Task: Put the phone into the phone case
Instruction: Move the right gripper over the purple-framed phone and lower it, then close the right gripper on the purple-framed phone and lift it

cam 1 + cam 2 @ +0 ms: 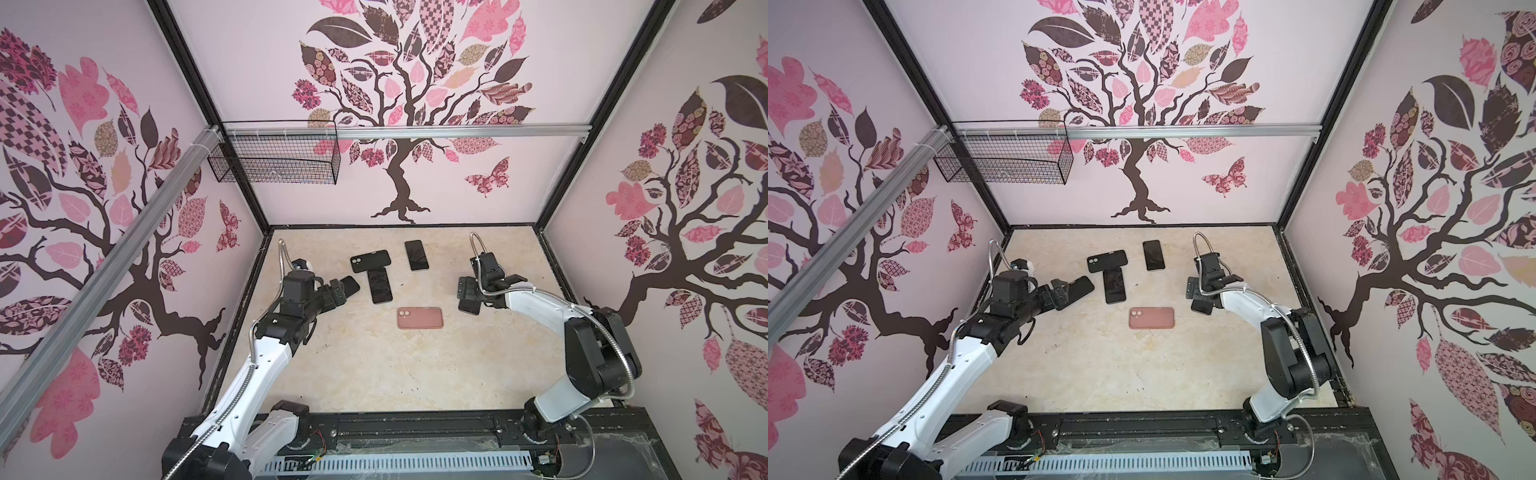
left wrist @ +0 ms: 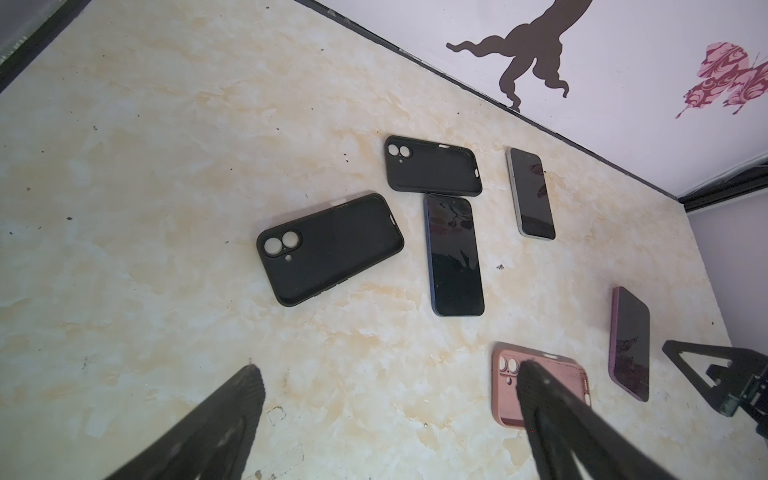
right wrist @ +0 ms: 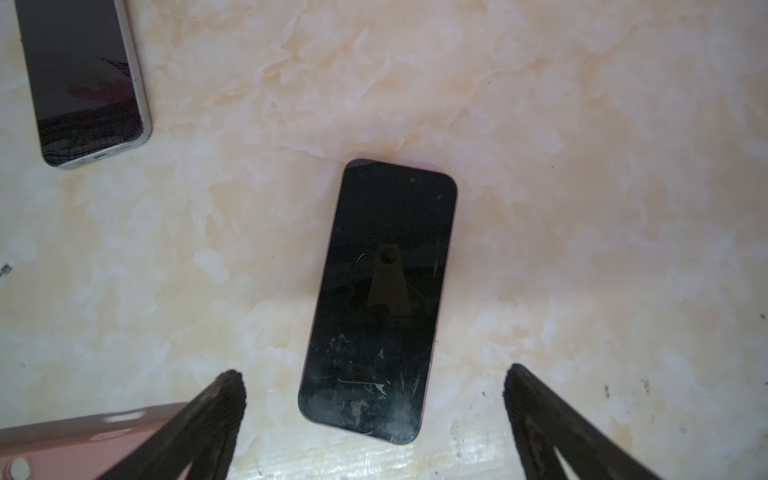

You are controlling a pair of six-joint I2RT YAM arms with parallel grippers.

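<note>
Progress nil, you see: right gripper (image 3: 374, 372) spread, empty, over the purple-edged dark-screen phone (image 3: 378, 299) lying bare on the beige marbled table (image 3: 582, 208) near the empty pink silicone case (image 1: 419, 318); left gripper (image 2: 390, 368) spread, idle.

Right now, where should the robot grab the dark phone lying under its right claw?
Probably by its two long edges, coming straight down from above. The phone lies flat, screen up, on the table, so only its thin sides offer a hold. The open right gripper hangs with a finger either side.
</note>
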